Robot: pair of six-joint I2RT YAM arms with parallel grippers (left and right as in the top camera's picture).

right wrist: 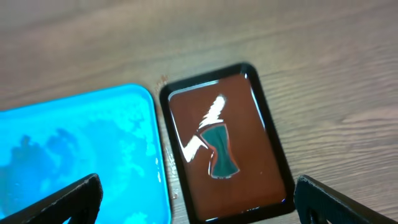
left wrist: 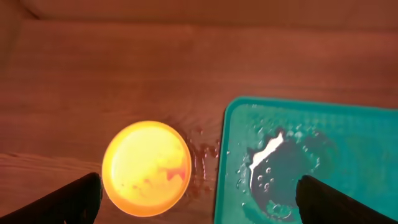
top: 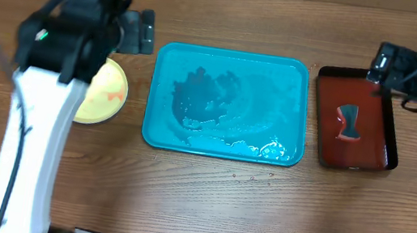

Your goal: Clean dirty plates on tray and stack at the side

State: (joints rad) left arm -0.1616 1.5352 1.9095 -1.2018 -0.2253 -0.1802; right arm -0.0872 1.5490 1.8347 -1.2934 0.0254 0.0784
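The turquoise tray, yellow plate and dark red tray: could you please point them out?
turquoise tray [top: 278, 85], overhead view, bare floor, right side.
yellow plate [left wrist: 147, 168], left wrist view, its centre.
dark red tray [right wrist: 258, 155], right wrist view, bare floor.

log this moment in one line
left gripper: open, over yellow plate | right gripper: open, over red tray | blue tray: wet, no plates | yellow plate: smeared, on table beside blue tray

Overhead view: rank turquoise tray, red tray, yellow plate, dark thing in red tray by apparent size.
1. turquoise tray
2. red tray
3. yellow plate, partly hidden by the left arm, so less sure
4. dark thing in the red tray
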